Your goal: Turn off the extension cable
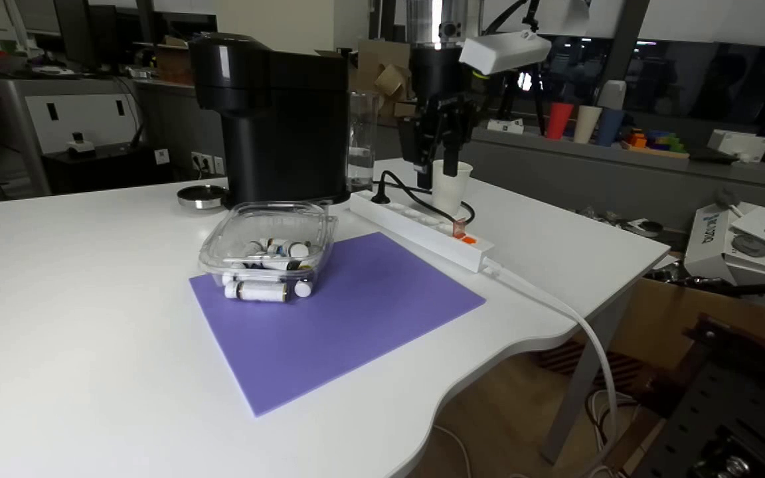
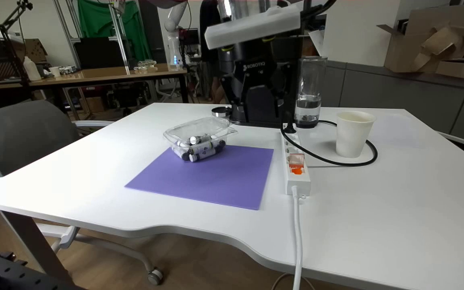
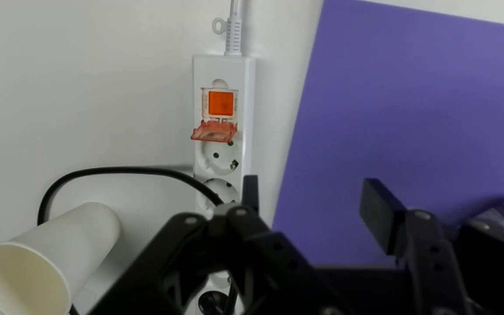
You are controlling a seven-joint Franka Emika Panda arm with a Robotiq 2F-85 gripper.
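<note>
The extension cable is a long white power strip, seen in both exterior views [image 1: 422, 229] [image 2: 298, 186] and the wrist view [image 3: 220, 68]. Its orange switch [image 3: 221, 103] is exposed in the wrist view, and the see-through red cover [image 3: 215, 131] stands flipped open beside it. Its white cord [image 2: 297, 237] runs off the table's front edge. A black plug [image 1: 380, 197] sits in the far end socket. My gripper [image 3: 312, 201] is open and empty above the table. In the wrist view its left finger overlaps the strip's edge, well away from the switch; its right finger is over the purple mat.
A white cup [image 2: 352, 133] stands beside the strip, with a black cable [image 2: 353, 164] looping around it. The purple mat [image 1: 356, 318] lies on the strip's other side, bearing a clear box [image 1: 269, 232] of small bottles. A black coffee machine [image 1: 289, 126] stands behind.
</note>
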